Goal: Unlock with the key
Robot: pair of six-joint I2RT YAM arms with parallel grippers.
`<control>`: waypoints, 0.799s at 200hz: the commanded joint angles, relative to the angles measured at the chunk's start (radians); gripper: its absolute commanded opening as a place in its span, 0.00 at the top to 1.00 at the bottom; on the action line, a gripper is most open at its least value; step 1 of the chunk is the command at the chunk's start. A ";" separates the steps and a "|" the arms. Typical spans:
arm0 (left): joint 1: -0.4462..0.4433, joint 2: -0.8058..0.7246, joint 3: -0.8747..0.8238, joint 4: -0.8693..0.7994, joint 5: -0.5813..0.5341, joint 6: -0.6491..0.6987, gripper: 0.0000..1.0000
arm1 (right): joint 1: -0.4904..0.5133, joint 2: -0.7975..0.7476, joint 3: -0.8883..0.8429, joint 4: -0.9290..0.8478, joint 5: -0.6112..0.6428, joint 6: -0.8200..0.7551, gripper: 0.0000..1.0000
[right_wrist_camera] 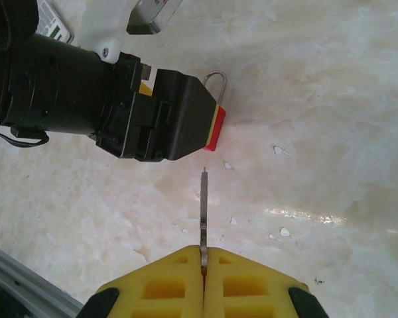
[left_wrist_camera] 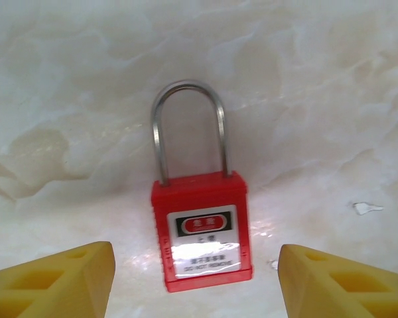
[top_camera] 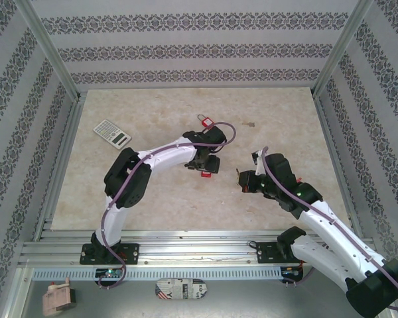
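A red padlock [left_wrist_camera: 202, 232] with a steel shackle lies flat on the marble tabletop, label up, shackle pointing away in the left wrist view. My left gripper [left_wrist_camera: 196, 260] is open, one yellow fingertip [left_wrist_camera: 86, 271] on each side of the lock body with a clear gap on both sides. From above, the left gripper [top_camera: 207, 167] hangs over the padlock [top_camera: 205, 175]. My right gripper [right_wrist_camera: 203, 250] is shut on the key [right_wrist_camera: 203, 199]. Its thin blade sticks out forward toward the padlock [right_wrist_camera: 217, 130], stopping short of the left gripper's black body [right_wrist_camera: 152, 119].
A calculator [top_camera: 111, 132] lies at the left of the table. A second small red thing with a metal loop [top_camera: 203, 121] lies beyond the left wrist. Aluminium rails [top_camera: 186, 242] run along the near edge, and patterned walls enclose the table.
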 commanded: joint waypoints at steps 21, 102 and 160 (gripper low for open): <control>-0.016 0.079 0.071 -0.064 -0.008 0.021 0.35 | 0.014 -0.004 -0.013 0.003 0.011 -0.021 1.00; -0.015 0.130 0.130 -0.091 -0.045 0.036 0.50 | 0.015 -0.029 -0.030 0.000 0.013 -0.020 1.00; -0.004 0.152 0.121 -0.083 -0.031 0.039 0.68 | 0.015 -0.028 -0.029 0.002 0.009 -0.016 1.00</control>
